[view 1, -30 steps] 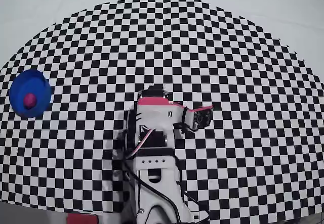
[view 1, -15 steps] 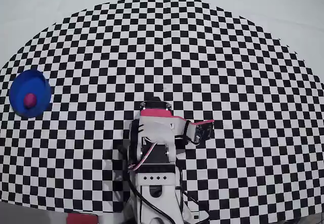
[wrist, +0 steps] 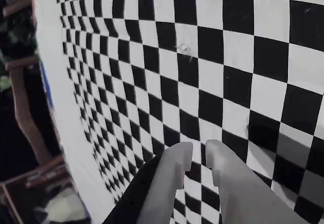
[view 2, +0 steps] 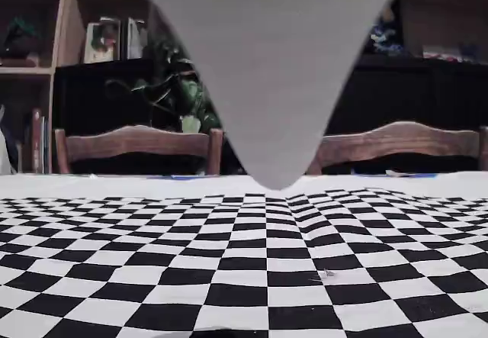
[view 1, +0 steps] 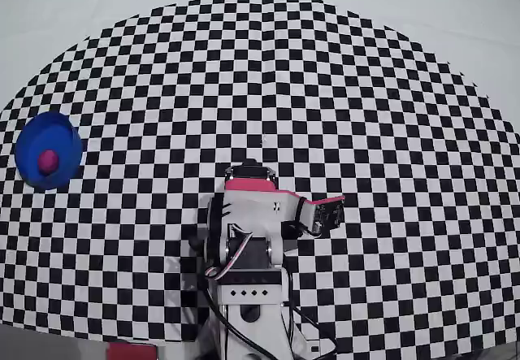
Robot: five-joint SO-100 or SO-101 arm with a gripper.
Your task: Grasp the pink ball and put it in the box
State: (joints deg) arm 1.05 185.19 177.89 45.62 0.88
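Note:
In the overhead view the pink ball (view 1: 48, 160) lies inside the round blue box (view 1: 31, 142), which stands at the far left of the checkered mat. The arm (view 1: 253, 214) is folded back over its base at the bottom middle, far to the right of the box. In the wrist view my gripper (wrist: 199, 150) has two grey fingers (wrist: 172, 176) with only a thin gap between them and nothing held, above bare checker squares. Ball and box do not show in the wrist or fixed views.
The checkered mat (view 1: 366, 92) covers most of the white table (view 1: 455, 2). In the fixed view a large grey shape (view 2: 267, 63) hangs from the top close to the lens, with two wooden chairs (view 2: 137, 143) and dark shelves behind the table.

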